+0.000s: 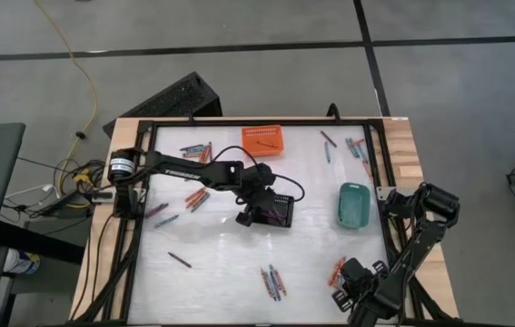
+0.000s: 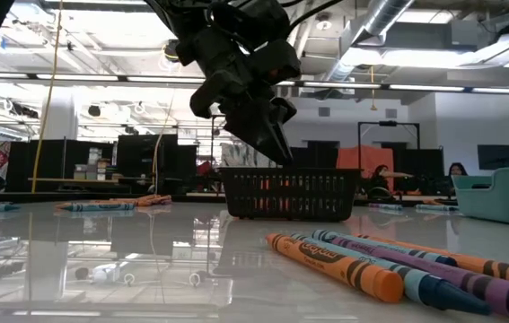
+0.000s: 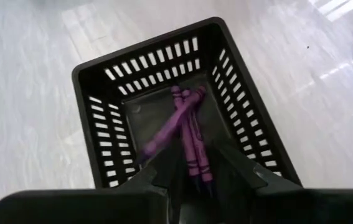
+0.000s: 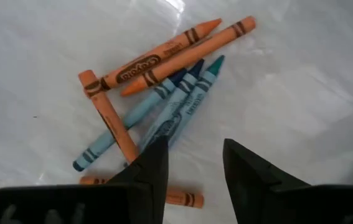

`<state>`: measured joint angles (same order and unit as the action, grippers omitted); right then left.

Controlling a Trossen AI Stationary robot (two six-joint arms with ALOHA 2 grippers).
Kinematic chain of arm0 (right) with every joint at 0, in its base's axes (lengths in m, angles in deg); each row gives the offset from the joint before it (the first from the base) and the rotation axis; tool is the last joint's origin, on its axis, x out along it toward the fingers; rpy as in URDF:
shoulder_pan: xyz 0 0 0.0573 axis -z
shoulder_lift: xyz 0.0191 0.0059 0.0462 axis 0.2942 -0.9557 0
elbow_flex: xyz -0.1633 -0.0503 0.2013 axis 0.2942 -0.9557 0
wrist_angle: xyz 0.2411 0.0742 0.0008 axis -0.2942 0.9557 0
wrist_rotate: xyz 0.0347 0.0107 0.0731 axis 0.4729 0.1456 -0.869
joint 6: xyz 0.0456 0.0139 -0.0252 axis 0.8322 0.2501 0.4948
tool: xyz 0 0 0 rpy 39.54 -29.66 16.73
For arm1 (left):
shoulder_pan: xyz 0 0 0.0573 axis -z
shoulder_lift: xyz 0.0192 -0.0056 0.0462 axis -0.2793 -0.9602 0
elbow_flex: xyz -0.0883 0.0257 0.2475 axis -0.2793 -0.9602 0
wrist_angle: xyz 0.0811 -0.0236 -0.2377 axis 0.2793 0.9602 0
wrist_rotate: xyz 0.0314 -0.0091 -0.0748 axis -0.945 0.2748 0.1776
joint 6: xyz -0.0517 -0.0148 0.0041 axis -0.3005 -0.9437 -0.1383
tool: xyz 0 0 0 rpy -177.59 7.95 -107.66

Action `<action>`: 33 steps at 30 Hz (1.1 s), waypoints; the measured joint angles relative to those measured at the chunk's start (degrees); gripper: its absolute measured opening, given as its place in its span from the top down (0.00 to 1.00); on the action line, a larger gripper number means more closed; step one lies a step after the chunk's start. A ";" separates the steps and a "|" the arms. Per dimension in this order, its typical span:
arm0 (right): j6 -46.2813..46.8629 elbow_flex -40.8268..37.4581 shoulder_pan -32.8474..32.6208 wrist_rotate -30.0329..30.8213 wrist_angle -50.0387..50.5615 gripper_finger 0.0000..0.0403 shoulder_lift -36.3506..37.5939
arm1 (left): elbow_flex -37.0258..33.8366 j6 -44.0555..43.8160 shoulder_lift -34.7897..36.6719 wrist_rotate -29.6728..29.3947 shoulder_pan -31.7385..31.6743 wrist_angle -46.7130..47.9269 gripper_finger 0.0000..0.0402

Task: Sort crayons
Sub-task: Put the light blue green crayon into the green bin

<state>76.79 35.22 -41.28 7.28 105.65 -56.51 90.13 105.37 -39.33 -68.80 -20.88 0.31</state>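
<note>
Left gripper [image 3: 195,177] over black basket [image 3: 101,93], jaws parted, purple crayons [image 3: 185,134] inside. Right gripper [image 4: 195,165] open above teal crayons [image 4: 170,112]: pick one only, w/o orange.

A glossy white counter [image 2: 146,260], mirror-smooth, is edged in pale wood. The black basket [image 3: 182,118] is seen as slotted matt plastic. Paper wrappers are shown on the waxy crayons [image 4: 164,56].

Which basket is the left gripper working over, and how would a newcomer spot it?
Start at the middle of the white table, where the left gripper hangs. Directly under it sits the black basket, slotted-walled, with purple crayons lying inside. The orange basket stands at the far edge and the teal basket to the right; only this one is black.
</note>
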 joint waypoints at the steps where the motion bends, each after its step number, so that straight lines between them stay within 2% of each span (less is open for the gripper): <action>1: 0.00 -0.61 0.00 0.00 -0.77 0.64 0.00 | 0.00 -0.05 0.00 -0.17 0.00 0.03 0.81; 6: -0.02 -3.11 0.02 0.02 -4.05 0.67 0.00 | 0.00 -0.10 0.00 -0.32 0.00 0.16 0.80; 18: -0.88 -4.17 -0.02 -0.10 -4.17 0.67 0.07 | 0.00 -0.08 0.00 -0.37 0.00 0.16 0.80; 24: -0.85 -4.21 -0.02 -3.05 -1.60 0.67 0.80 | -0.01 -0.08 0.01 -0.39 0.00 0.36 0.80; 33: -0.66 -4.11 0.45 0.78 -1.36 0.67 3.21 | -0.02 -0.08 0.02 -0.41 0.00 0.67 0.80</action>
<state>76.13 31.12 -40.83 8.07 104.29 -53.30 90.10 105.29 -39.31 -69.21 -20.88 0.98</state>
